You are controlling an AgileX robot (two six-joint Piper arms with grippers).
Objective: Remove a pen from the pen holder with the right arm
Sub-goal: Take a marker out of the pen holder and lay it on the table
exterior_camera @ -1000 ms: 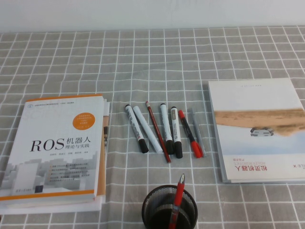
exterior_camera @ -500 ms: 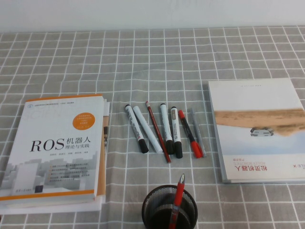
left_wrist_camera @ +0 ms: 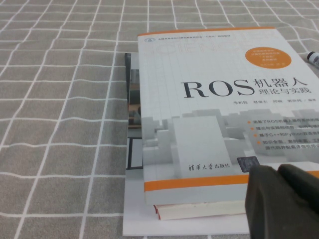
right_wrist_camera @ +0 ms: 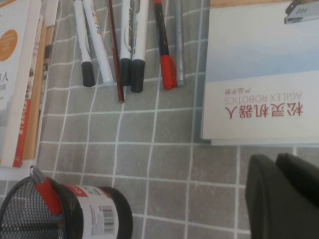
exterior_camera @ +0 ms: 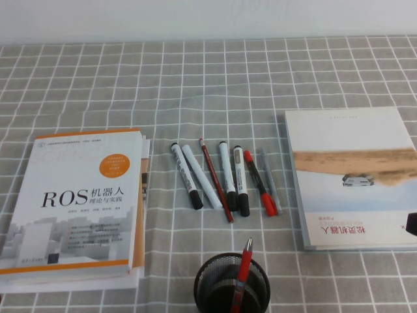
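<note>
Covered edge to edge in a grey tablecloth [exterior_camera: 215, 85] printed with a white square grid. Slightly wavy in the grid lines toward the far side; otherwise lying flat. Bounded at the far edge by a plain white wall [exterior_camera: 208, 19], seen only as a narrow strip. Lit evenly and softly; shadows short and faint. Same matte grey grid seen close up in both wrist views.

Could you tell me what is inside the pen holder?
One red pen stands in the pen holder; its dark bottom is hidden. Right tool shut beside booklet; left tool over the ROS book.
</note>
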